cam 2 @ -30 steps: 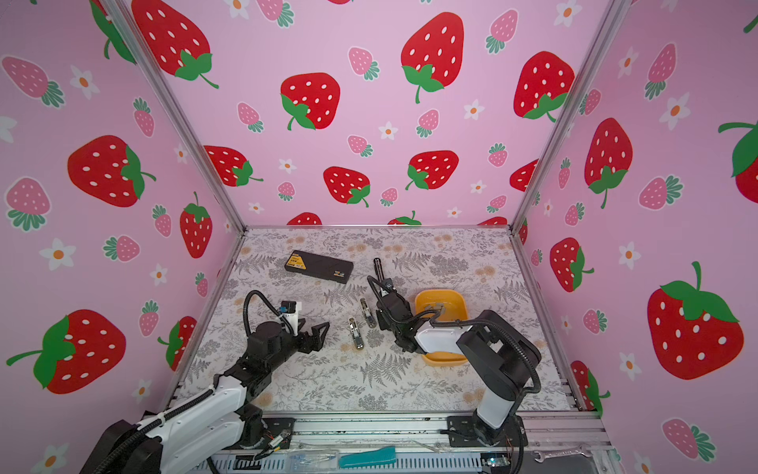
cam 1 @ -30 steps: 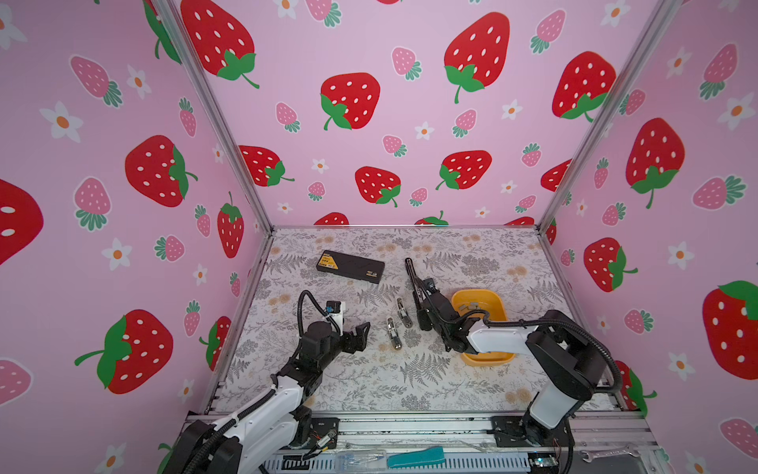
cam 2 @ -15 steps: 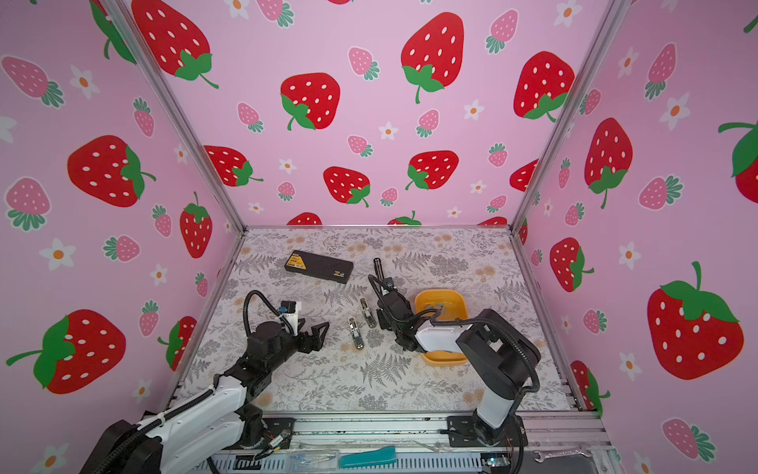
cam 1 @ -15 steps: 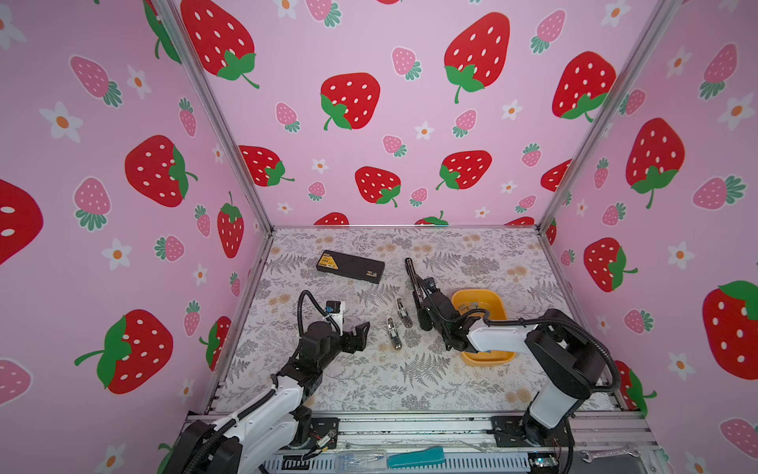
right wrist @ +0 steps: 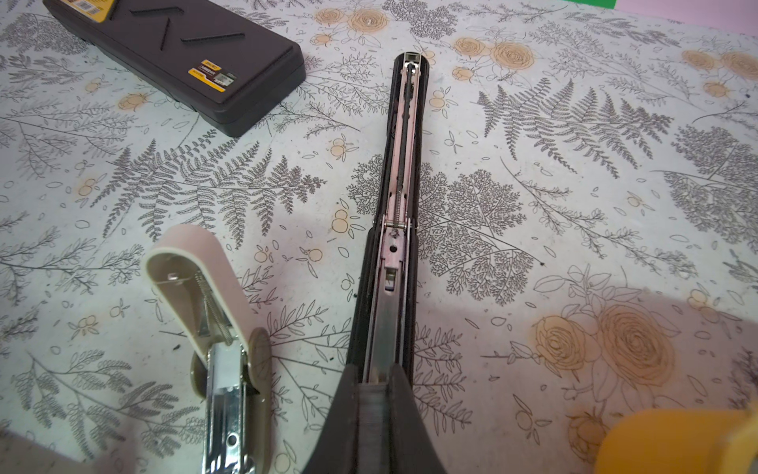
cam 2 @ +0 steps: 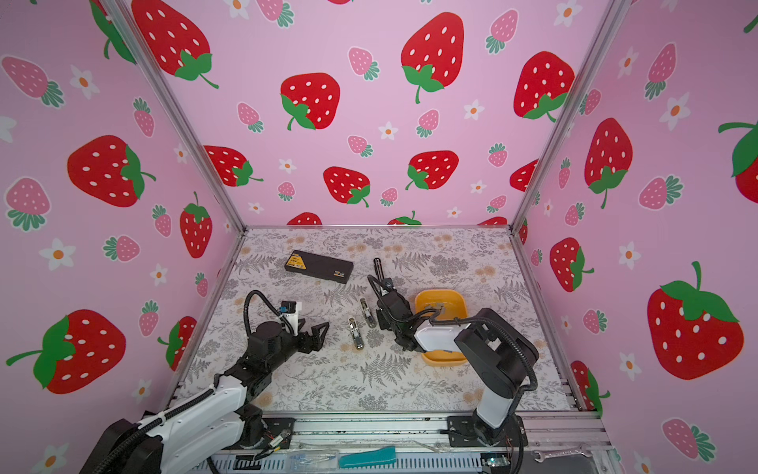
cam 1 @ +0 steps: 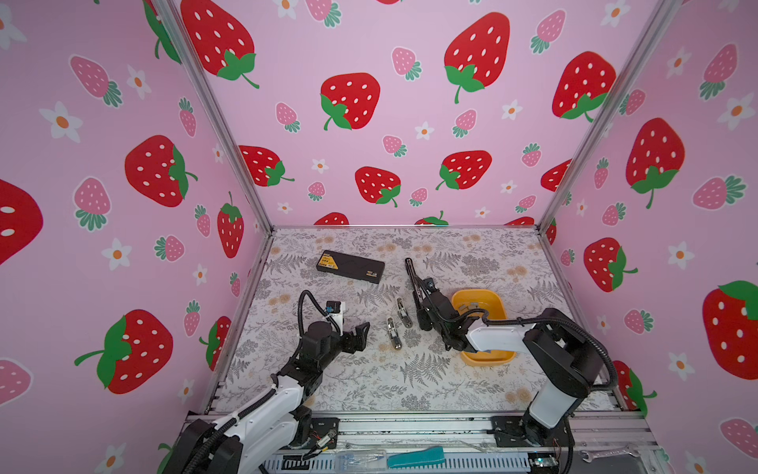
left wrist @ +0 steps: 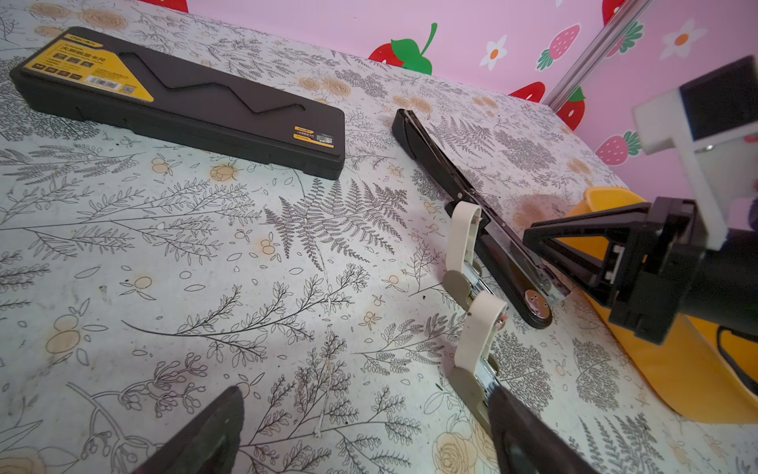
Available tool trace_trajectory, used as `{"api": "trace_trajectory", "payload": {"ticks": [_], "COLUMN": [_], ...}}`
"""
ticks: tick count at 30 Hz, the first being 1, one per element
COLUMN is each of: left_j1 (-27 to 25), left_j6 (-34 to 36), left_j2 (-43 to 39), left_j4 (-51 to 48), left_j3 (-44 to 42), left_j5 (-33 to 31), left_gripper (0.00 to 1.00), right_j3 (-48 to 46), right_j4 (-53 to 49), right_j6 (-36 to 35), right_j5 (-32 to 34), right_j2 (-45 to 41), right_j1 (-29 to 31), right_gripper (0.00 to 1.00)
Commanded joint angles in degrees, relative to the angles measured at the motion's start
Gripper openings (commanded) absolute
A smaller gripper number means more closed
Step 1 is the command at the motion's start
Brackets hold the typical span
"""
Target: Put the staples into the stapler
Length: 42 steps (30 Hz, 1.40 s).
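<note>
The short silver-grey metal staple strips [cam 1: 472,306] are lying inside the shallow yellow plastic tray [cam 1: 494,294]. The tray is sitting on the fern-printed table [cam 1: 369,381] toward the right side and is partly covered by the right arm. Just beside the tray, the long black stapler [right wrist: 404,164] is lying opened out flat, its cover stretching toward the back wall and its silver metal channel showing. The right hand [right wrist: 374,383] is pinching that channel at its near end, fingers closed tight on it. Beside the black stapler, 2 small beige staplers [cam 1: 393,333] are lying open, one just behind the other. The left hand [left wrist: 367,398] is hovering near them with its fingers spread wide, gripping nothing. A flat black plastic case with a yellow label [cam 1: 350,266] is resting farther back.
</note>
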Motion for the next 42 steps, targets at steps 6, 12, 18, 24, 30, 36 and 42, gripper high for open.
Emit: {"api": "trace_trajectory", "payload": {"ticks": [6, 12, 18, 24, 30, 36, 42], "left_j1": [-0.2, -0.3, -0.3, -0.3, -0.3, -0.3, -0.3], "left_j6": [0.3, 0.4, 0.4, 0.4, 0.3, 0.3, 0.3], "left_j2": [0.2, 0.2, 0.5, 0.4, 0.5, 0.4, 0.5], "left_j4": [0.8, 0.8, 0.8, 0.8, 0.7, 0.7, 0.8], "left_j3": [2.1, 2.1, 2.2, 2.2, 2.2, 2.2, 2.2], "left_j5": [-0.5, -0.5, -0.5, -0.5, -0.5, -0.5, -0.5], "left_gripper": [0.94, 0.94, 0.94, 0.94, 0.94, 0.93, 0.93], "right_j3": [0.9, 0.8, 0.9, 0.8, 0.7, 0.1, -0.6], "right_j4": [0.7, 0.7, 0.8, 0.9, 0.9, 1.2, 1.8], "right_j6": [0.2, 0.2, 0.3, 0.2, 0.4, 0.7, 1.1], "right_j5": [-0.1, -0.2, -0.8, -0.9, -0.6, -1.1, -1.6], "right_j2": [0.9, 1.0, 1.0, 1.1, 1.6, 1.4, 1.0], "right_j1": [-0.5, -0.5, -0.6, -0.6, -0.6, -0.5, -0.5], "right_gripper": [0.04, 0.03, 0.03, 0.03, 0.03, 0.03, 0.03]}}
